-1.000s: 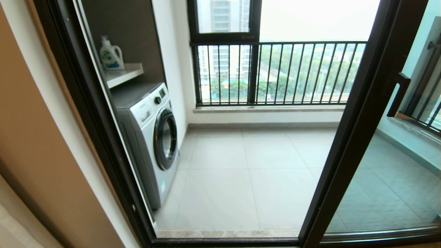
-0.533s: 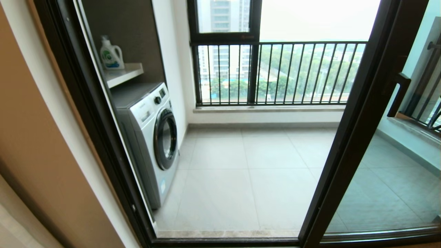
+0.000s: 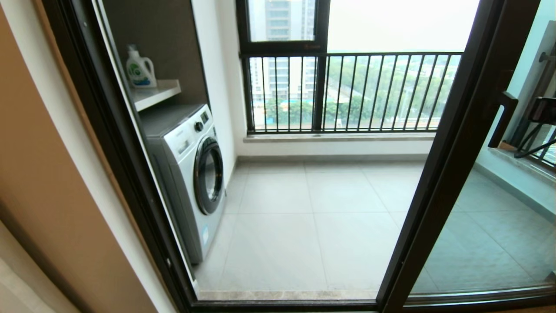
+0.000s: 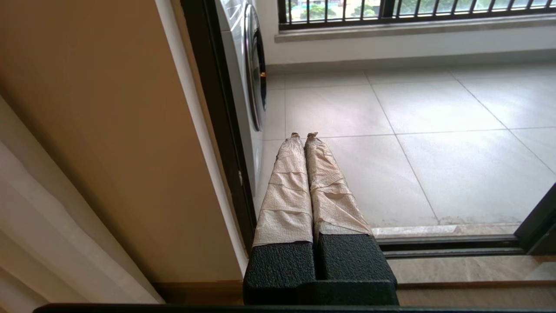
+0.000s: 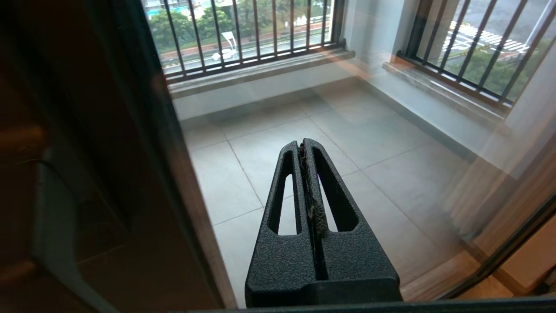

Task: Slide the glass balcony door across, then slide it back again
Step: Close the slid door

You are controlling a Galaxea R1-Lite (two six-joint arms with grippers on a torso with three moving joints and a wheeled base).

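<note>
Standing slid to the right, the glass balcony door (image 3: pixel 456 143) leaves the doorway open from the left jamb to its dark upright; its short bar handle (image 3: pixel 502 120) sits high on that upright. Head view: washing machine (image 3: pixel 191 174) on the balcony's left side, detergent bottle (image 3: pixel 140 68) on the shelf (image 3: pixel 157 93) above it, railed window (image 3: pixel 347 93) at the back, tiled floor (image 3: pixel 312 217) between. At the right edge of this view a dark part of the right arm shows, just beside the handle but apart from it; fingers not visible here. Right wrist view supplies them: right gripper (image 5: pixel 302 145) pressed fully closed, holding nothing, facing the glass pane with the door's dark upright close beside it; no contact seen. Left gripper (image 4: pixel 304 135) appears only in the left wrist view: tape-wrapped fingers (image 4: pixel 289 182) closed together, empty, hanging low in front of the floor track (image 4: pixel 443 245), near the left jamb (image 4: pixel 217 117). That view also shows the washer's door edge-on.
</note>
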